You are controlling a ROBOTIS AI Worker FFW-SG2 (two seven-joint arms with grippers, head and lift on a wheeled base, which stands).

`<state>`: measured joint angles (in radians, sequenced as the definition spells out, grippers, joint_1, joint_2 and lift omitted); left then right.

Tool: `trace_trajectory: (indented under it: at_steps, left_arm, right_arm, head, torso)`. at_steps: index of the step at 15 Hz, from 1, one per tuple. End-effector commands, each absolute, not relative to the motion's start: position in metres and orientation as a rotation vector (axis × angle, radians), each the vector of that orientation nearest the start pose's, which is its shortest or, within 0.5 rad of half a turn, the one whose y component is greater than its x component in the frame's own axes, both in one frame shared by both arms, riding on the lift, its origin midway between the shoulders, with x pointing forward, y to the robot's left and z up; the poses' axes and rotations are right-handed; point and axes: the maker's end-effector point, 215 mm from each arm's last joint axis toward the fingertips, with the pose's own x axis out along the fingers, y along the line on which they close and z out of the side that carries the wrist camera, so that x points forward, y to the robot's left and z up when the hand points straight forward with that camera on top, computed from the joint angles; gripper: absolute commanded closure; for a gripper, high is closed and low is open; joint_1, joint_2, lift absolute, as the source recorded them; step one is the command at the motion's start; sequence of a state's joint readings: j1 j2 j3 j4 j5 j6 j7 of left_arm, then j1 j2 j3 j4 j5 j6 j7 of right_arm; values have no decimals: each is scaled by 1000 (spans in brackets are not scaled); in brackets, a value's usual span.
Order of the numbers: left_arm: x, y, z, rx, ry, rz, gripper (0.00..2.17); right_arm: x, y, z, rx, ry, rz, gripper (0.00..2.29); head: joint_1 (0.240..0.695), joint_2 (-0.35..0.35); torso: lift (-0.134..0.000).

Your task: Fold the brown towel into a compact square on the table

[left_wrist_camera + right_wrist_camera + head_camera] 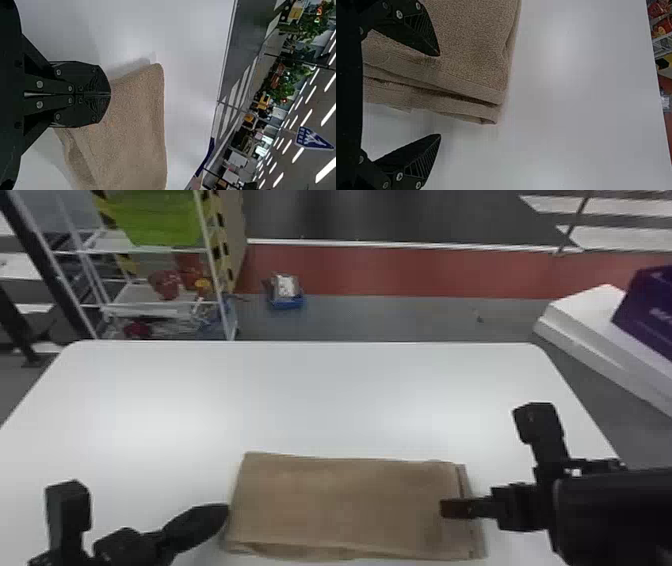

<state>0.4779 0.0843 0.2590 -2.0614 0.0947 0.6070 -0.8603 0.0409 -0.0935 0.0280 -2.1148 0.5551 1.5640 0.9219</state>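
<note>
The brown towel (345, 507) lies folded into a wide rectangle near the front of the white table. At its left edge is my left gripper (225, 510); in the left wrist view that gripper (110, 94) is shut, its tips against the towel (134, 118), and whether cloth is pinched between them I cannot tell. Over the towel's right end is my right gripper (445, 508). In the right wrist view my right gripper (440, 95) stands open, one finger above the cloth and the other over bare table, with the layered edge of the towel (470, 75) between them.
The white table (320, 400) extends beyond the towel to its far edge. Behind it at the left stands a wire shelf (165, 297) with a green bin. A white box (590, 320) with a purple one on it is past the table's right side.
</note>
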Motion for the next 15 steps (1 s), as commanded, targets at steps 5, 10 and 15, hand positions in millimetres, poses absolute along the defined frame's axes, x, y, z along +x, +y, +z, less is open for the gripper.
trace_trajectory:
  at_steps: [5,10,15]
  left_arm:
    - [362,200,-439,-198,524,-640,1936]
    - [359,190,-437,-198,526,-657,1936]
    - [339,168,-413,-258,516,-732,1936]
  right_arm:
    - [406,-219,-464,100,1092,329,623]
    - [407,-219,-468,117,1102,338,839]
    - [409,-220,-466,119,1098,338,836]
  head:
    - [695,-20]
    - [695,-38]
    - [695,-51]
  torso:
    - [-124]
    - [-124]
    - [-124]
